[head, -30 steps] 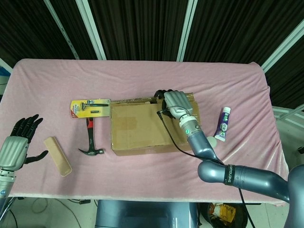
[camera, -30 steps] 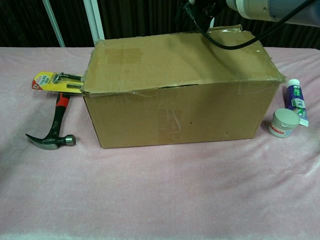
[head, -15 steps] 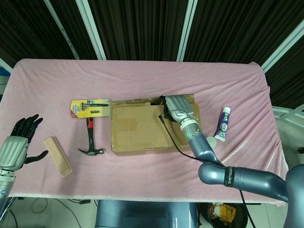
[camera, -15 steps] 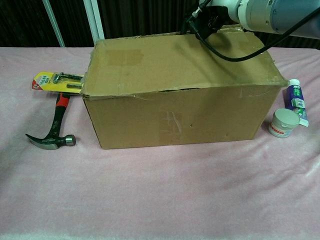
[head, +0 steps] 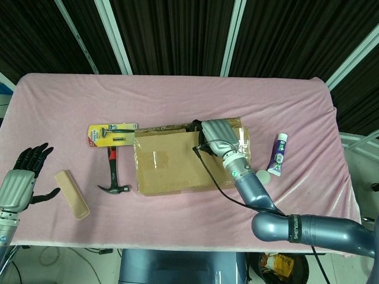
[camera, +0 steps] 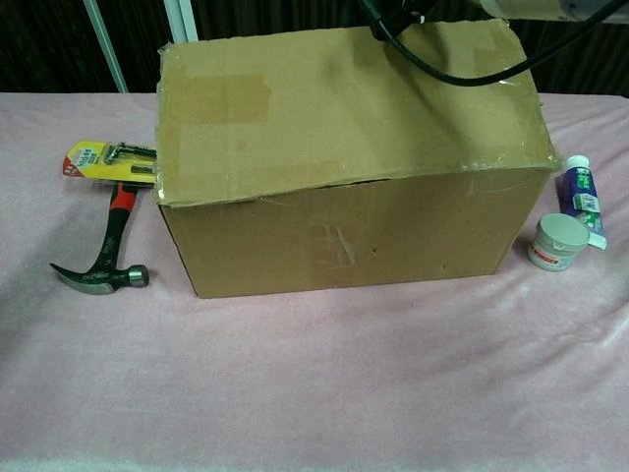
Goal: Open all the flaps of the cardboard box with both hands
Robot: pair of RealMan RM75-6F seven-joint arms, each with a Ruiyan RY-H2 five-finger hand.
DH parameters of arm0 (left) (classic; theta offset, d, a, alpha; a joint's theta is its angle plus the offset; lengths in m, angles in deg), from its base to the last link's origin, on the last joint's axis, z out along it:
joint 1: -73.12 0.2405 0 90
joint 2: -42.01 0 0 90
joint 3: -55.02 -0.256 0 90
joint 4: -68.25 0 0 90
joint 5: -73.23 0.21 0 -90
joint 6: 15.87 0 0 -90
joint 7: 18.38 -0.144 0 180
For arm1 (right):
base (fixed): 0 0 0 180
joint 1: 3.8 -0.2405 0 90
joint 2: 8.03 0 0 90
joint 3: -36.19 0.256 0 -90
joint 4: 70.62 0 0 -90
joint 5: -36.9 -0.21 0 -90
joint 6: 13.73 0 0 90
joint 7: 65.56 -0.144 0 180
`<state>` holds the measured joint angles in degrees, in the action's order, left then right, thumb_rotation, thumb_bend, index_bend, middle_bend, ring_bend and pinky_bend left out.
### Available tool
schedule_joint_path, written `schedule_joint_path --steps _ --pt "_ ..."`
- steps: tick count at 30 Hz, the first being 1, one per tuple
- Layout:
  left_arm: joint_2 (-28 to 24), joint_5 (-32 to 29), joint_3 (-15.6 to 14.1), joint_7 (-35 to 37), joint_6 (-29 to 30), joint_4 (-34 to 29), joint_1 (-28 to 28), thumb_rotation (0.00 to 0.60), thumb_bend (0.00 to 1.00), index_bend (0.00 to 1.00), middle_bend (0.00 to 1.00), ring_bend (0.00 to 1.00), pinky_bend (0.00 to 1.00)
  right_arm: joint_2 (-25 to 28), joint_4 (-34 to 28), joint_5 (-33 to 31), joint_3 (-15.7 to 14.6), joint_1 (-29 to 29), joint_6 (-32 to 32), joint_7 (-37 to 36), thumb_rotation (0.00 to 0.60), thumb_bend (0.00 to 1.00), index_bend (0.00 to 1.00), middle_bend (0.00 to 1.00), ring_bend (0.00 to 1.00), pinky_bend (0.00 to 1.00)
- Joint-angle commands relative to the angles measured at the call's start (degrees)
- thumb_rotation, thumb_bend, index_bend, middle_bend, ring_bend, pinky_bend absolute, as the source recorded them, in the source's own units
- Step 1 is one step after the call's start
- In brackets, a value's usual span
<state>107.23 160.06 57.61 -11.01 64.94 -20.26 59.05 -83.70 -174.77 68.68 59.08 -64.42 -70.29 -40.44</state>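
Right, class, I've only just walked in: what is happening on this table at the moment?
A two-armed robot is working on a cardboard box on a pink table. Its right robot hand is at the box's far top edge, on the near-side top flap, which tilts up with a dark gap under its front edge. The left robot hand hangs open at the table's left edge, holding nothing. A hammer and a tool pack lie left of the box; a tube and small jar sit to its right.
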Motion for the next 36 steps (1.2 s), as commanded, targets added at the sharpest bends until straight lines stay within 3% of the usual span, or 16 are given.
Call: schedule_joint_path --steps 1,11,17,30,36 --pt "0.1 0.5 0.0 -0.4 0.3 0.1 0.0 0.6 0.14 0.0 0.0 0.0 0.0 2.7 -4.0 0.6 0.5 1.0 -1.7 -0.3 0.6 0.94 0.42 0.51 0.47 0.46" --pt "0.6 0.9 0.1 -1.6 0.8 0.7 0.2 0.6 0.14 0.0 0.0 0.0 0.0 10.2 -13.6 1.9 1.3 3.3 -3.8 -0.7 0.6 0.93 0.42 0.5 0.47 0.46" --pt "0.9 1.3 0.0 -2.4 1.2 1.0 0.4 0.6 0.14 0.0 0.0 0.0 0.0 14.9 -19.1 3.3 1.4 5.4 -5.3 -1.0 0.6 0.75 0.41 0.5 0.47 0.46" --pt "1.2 1.2 0.1 -3.6 1.3 1.3 0.6 0.6 0.14 0.0 0.0 0.0 0.0 27.4 -30.5 8.1 0.9 11.4 -6.4 -3.1 0.6 0.73 0.41 0.5 0.47 0.46" --pt "1.3 1.1 0.1 -3.8 1.2 1.3 0.7 0.6 0.14 0.0 0.0 0.0 0.0 32.3 -30.8 14.7 -0.2 15.2 -3.4 -7.6 0.6 0.73 0.41 0.5 0.47 0.46"
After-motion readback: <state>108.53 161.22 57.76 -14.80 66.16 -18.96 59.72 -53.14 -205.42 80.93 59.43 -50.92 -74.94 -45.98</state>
